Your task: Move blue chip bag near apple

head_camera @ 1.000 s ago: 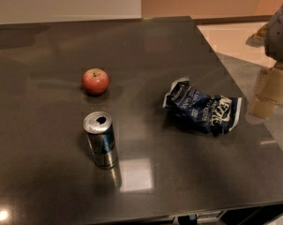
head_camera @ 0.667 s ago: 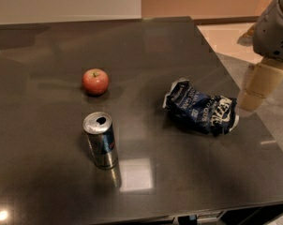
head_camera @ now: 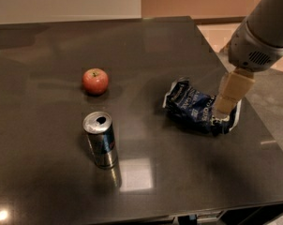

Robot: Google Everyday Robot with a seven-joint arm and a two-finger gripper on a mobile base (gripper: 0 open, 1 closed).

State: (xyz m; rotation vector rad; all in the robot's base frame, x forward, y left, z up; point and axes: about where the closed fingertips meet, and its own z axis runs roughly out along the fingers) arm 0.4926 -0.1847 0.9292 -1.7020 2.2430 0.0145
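The blue chip bag (head_camera: 192, 107) lies crumpled on the dark table (head_camera: 151, 46), right of centre. The apple (head_camera: 95, 80) sits to the left of it, well apart from the bag. My gripper (head_camera: 224, 108) comes down from the upper right on its grey arm, and its beige tip is at the bag's right end, over the white edge. It hides a small part of the bag there.
A silver-blue drink can (head_camera: 100, 139) stands upright in front of the apple, left of the bag. The table's right edge (head_camera: 254, 111) runs close behind the bag, and its front edge is near the bottom of the view.
My arm has swung in from the right edge of the view, leftwards and down, so the gripper is now at the bag's right end. Bag, apple and can have not moved.
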